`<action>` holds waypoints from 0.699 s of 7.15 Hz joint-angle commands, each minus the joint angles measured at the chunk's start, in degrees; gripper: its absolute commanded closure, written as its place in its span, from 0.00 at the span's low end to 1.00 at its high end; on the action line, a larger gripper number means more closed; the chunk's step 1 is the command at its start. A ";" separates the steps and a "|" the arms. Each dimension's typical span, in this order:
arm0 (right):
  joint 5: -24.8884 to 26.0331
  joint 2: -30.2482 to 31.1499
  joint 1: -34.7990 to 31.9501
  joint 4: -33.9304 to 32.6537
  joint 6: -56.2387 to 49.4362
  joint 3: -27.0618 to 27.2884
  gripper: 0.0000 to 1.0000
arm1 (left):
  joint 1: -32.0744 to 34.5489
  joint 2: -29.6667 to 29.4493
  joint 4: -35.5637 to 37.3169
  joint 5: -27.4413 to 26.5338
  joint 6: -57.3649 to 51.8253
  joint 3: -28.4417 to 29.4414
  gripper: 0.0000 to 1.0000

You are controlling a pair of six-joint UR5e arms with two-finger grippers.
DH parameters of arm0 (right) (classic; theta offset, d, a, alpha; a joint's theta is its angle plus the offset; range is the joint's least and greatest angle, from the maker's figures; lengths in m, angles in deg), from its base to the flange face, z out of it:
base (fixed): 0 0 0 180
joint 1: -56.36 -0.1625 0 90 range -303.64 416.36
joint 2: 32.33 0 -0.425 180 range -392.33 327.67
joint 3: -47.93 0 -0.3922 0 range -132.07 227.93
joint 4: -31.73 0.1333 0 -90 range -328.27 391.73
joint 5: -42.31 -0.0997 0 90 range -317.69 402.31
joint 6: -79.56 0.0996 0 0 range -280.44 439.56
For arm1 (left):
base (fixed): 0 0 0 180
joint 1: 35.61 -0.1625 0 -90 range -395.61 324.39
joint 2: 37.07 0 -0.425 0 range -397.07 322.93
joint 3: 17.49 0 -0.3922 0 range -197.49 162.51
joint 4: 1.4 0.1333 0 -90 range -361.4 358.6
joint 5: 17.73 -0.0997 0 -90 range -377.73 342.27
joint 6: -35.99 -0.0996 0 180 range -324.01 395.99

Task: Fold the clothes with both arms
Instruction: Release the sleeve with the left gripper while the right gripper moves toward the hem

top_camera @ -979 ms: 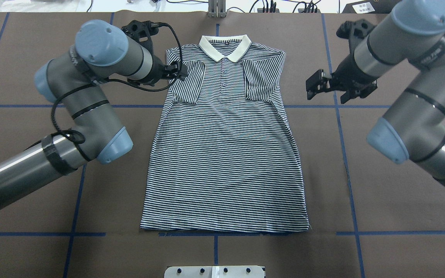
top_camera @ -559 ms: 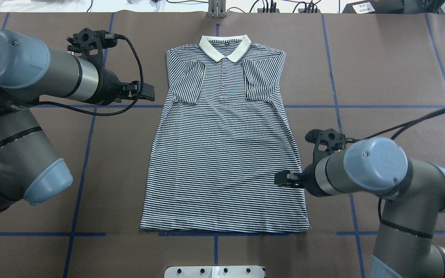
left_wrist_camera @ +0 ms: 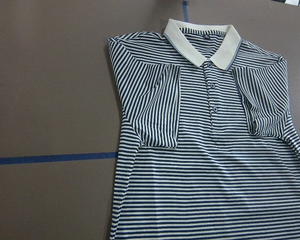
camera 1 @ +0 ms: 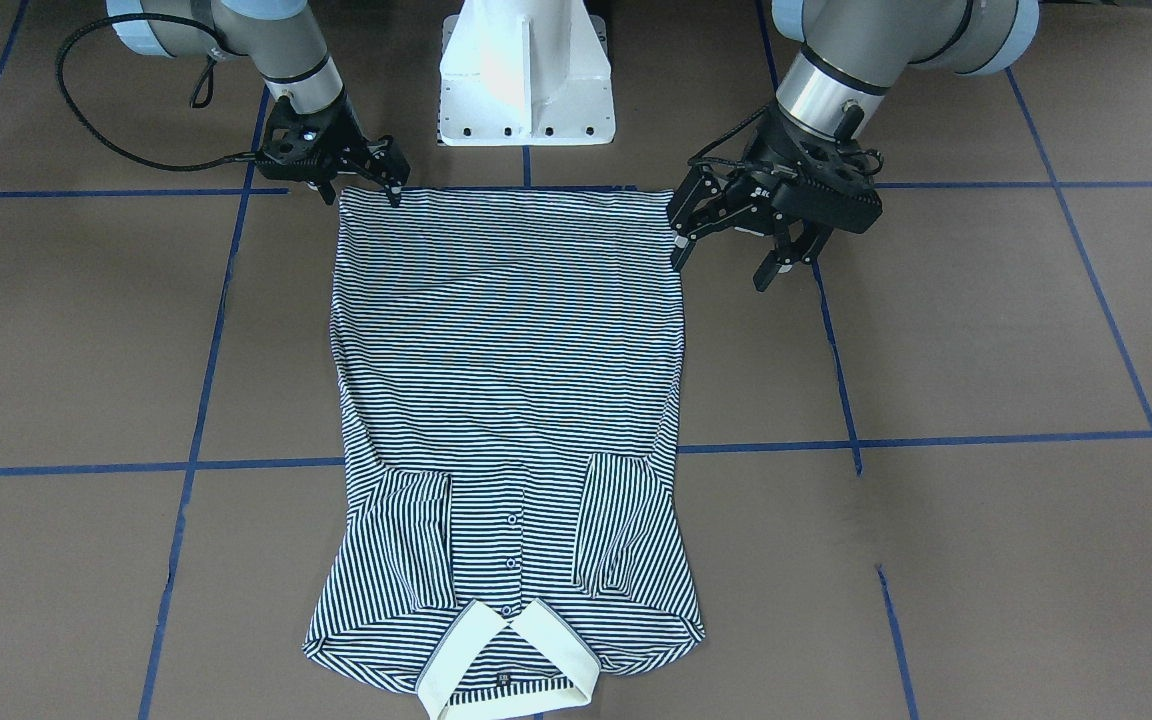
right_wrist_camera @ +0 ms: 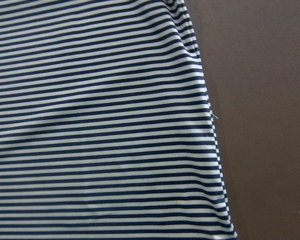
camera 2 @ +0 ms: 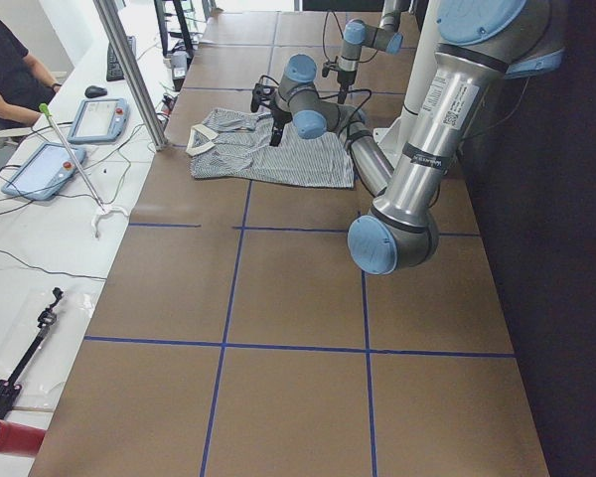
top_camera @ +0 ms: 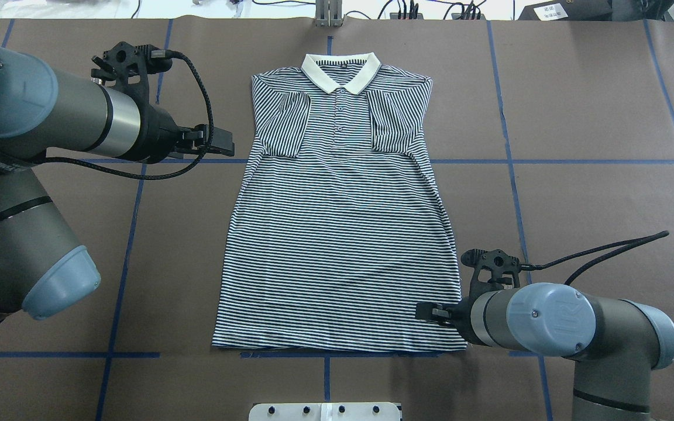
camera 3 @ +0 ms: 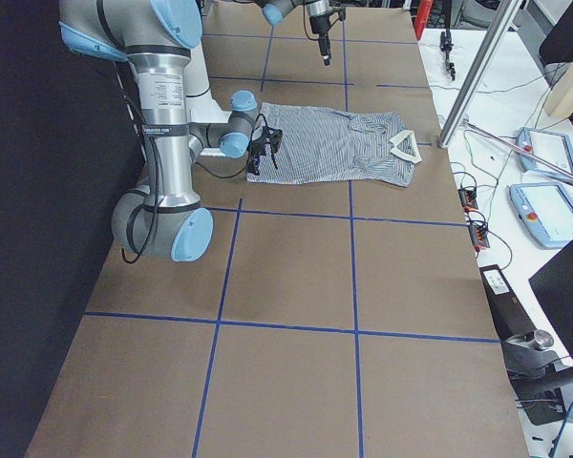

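Observation:
The striped polo shirt [top_camera: 340, 234] lies flat and face up on the brown table, cream collar [top_camera: 341, 71] at the far end and both sleeves folded in over the chest. My right gripper [camera 1: 361, 190] is low at the hem's right corner, open, with its fingers straddling the corner; overhead it shows as the right gripper [top_camera: 429, 313] on the shirt's edge. The right wrist view is filled with the striped fabric's edge [right_wrist_camera: 205, 125]. My left gripper [camera 1: 719, 270] hangs open and empty above the table beside the shirt's left side, seen overhead as the left gripper [top_camera: 222, 142].
The white pedestal base [camera 1: 526, 80] stands just behind the hem. Blue tape lines [top_camera: 132, 234] grid the brown table. Cables and plugs [top_camera: 407, 9] lie along the far edge. A seated person [camera 2: 5, 60] and tablets [camera 2: 40, 169] are at a side desk.
The right gripper swung from the upper right down to the hem's right corner. The left gripper pulled back from the left sleeve to the shirt's left side and then hardly moved.

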 commanded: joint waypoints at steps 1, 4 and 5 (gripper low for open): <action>-0.38 0.14 0.43 -0.73 0.15 -1.36 0.00 | -0.10 -0.42 0.01 0.09 0.10 -0.08 0.00; -0.47 -0.04 0.95 -3.90 0.24 -0.48 0.00 | -0.10 -0.51 0.01 0.18 0.02 -0.51 0.00; -0.55 -0.04 1.39 -4.60 0.24 -0.65 0.00 | -0.02 -0.51 0.01 0.18 0.02 -0.69 0.00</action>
